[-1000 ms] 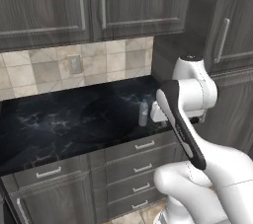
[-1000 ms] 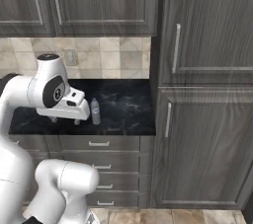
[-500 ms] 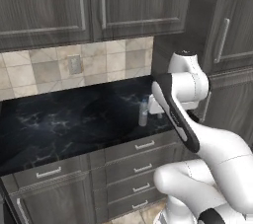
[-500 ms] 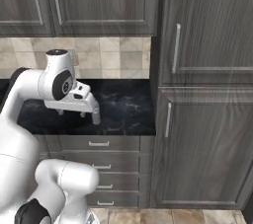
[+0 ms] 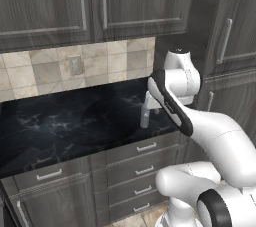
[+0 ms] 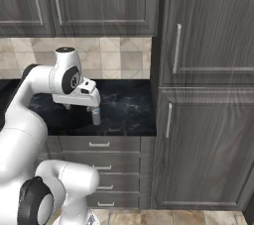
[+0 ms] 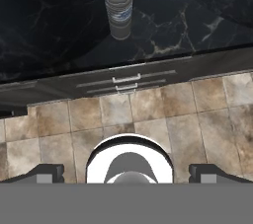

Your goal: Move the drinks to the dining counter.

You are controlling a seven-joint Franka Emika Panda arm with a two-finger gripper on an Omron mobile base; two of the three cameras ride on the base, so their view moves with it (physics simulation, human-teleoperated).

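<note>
Bottle (image 7: 118, 6): upright near the black counter (image 7: 59, 30) edge; blue cap visible from the hand.
Gripper (image 7: 126, 171): spread wide, holding nothing.
Base views: bottle partly hidden by the hand.

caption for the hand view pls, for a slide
Open tool looks down past the counter edge at the bottle standing upright on black marble.

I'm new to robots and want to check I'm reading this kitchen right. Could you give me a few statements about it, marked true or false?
1. The bottle stands upright on the black counter. True.
2. The gripper is shut on the bottle. False: it is open and holds nothing.
3. The bottle's cap is blue. True.
4. The bottle lies on the tiled floor. False: it stands on the counter, near the front edge.
5. A drawer under the counter is pulled open. False: all are closed.
</note>
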